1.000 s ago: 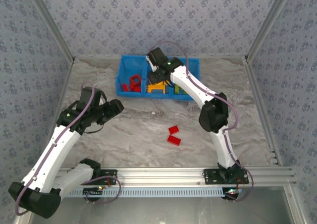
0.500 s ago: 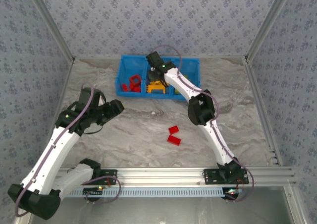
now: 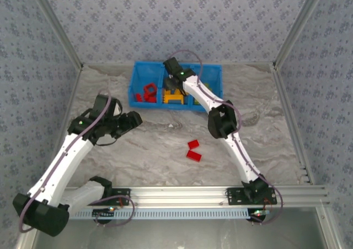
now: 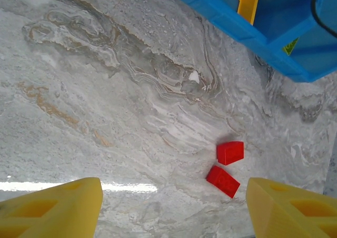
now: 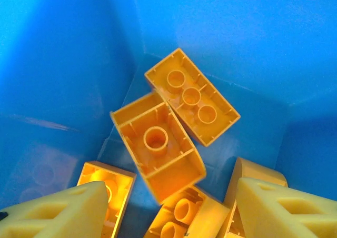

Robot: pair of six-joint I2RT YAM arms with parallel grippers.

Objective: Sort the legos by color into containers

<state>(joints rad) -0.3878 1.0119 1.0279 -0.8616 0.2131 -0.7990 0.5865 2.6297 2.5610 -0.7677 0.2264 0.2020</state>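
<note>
Reaching into the middle compartment of the blue bin [image 3: 141,68], the right end effector [image 5: 167,198] hangs over a heap of orange-yellow bricks [image 5: 192,97], its jaws apart and nothing gripped between them. Several red bricks [image 3: 148,91] lie in the left compartment. Two loose red bricks [image 4: 230,152] sit just beside each other on the table [image 4: 105,90], well apart from the bin. The left end effector [image 4: 174,196] hovers over the table to their left, jaws wide and empty.
</note>
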